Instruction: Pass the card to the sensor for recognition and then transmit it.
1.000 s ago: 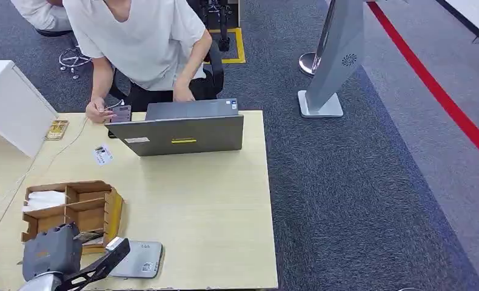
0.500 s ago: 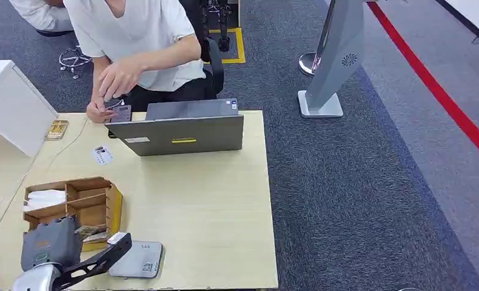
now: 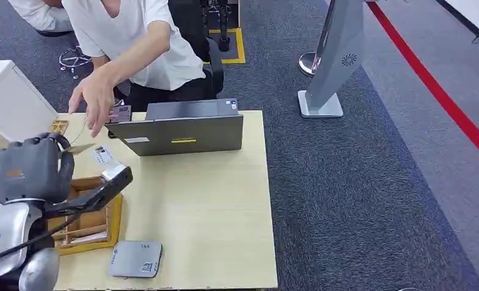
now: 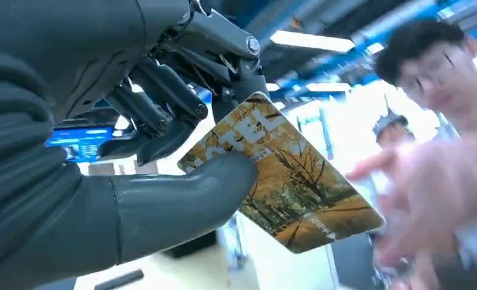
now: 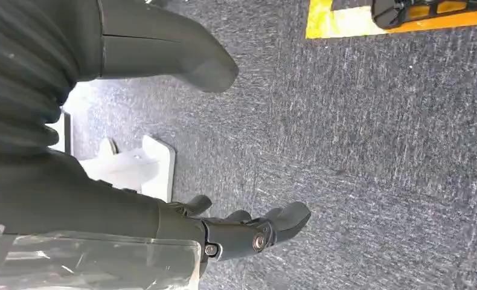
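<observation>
My left hand is raised over the left side of the table and pinches a card with an autumn-tree print between thumb and fingers. The card's edge pokes out toward the person. The person's hand reaches down toward the card, a short way from it, and looks blurred in the left wrist view. The grey flat sensor pad lies near the table's front edge, to the right of my raised hand. My right hand hangs over the carpet with fingers apart and nothing in it.
A wooden card holder with compartments sits under my left arm. An open laptop stands at the table's far edge, with a small card lying beside it. A white box is at the far left. A grey kiosk stand rises on the carpet.
My left hand has risen from beside the sensor pad up and away toward the person, carrying the card. The person's arm has swung out to the left and down toward it.
</observation>
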